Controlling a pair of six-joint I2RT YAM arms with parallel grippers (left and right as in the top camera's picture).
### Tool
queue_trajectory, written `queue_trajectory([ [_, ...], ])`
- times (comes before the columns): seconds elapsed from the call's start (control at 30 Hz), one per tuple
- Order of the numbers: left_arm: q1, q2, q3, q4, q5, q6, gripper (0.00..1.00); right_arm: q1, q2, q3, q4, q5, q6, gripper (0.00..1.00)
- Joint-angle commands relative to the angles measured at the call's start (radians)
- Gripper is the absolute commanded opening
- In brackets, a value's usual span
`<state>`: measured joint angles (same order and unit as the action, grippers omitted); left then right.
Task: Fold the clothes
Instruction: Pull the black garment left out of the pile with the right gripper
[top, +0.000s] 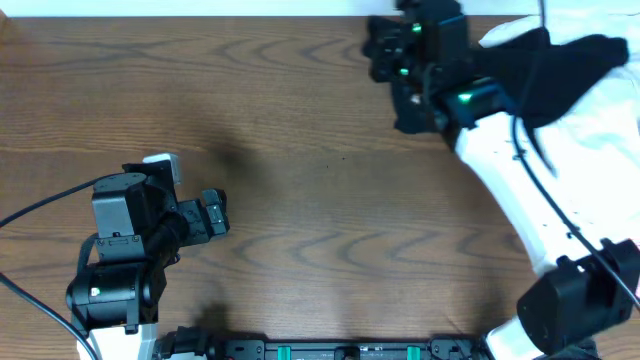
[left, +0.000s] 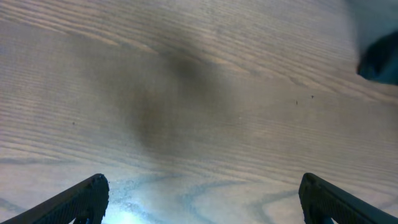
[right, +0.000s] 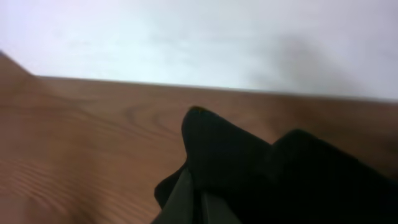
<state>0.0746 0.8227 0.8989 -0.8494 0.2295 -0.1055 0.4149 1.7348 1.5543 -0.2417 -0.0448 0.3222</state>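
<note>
Your right fingers (right: 198, 198) look pinched together on a fold of the black garment (top: 570, 70), which trails off at the far right corner, partly over the white garment (top: 612, 125). Draw it low and slowly toward the bare middle of the surface (top: 330, 150) so it spreads flat. Your left fingers (top: 220, 214) stand apart over bare wood, ready to take a second corner.

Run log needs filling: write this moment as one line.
right gripper: shut on black garment, far edge near the middle | black garment: bunched, overlapping white garment | left gripper: open over table | fold: not begun
</note>
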Motion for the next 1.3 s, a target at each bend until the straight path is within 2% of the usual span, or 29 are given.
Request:
queue_trajectory([
  [0.0,-0.003,-0.002,0.022,0.001,0.002,-0.005,0.98,0.051,-0.013,0.02,0.093,-0.004,0.015,0.01],
  [0.13,-0.003,-0.002,0.022,0.001,0.002,-0.005,0.98,0.092,-0.012,0.02,0.128,0.054,0.03,0.01],
  [0.4,-0.003,-0.001,0.022,0.001,0.002,-0.005,0.98,0.158,0.072,0.02,0.016,0.051,0.029,0.01],
  [0.67,-0.003,0.0,0.022,0.0,0.002,-0.005,0.98,0.185,0.149,0.02,0.014,0.01,-0.015,0.01],
  [0.77,-0.003,0.0,0.022,0.001,0.003,-0.005,0.98,0.185,0.149,0.025,0.035,0.01,-0.063,0.01],
  [0.97,-0.003,0.0,0.022,0.0,0.002,-0.005,0.98,0.195,0.149,0.087,0.097,0.01,-0.065,0.01],
  [1.27,-0.003,0.0,0.021,0.0,0.002,-0.005,0.98,0.279,0.167,0.089,0.173,-0.012,-0.065,0.01],
])
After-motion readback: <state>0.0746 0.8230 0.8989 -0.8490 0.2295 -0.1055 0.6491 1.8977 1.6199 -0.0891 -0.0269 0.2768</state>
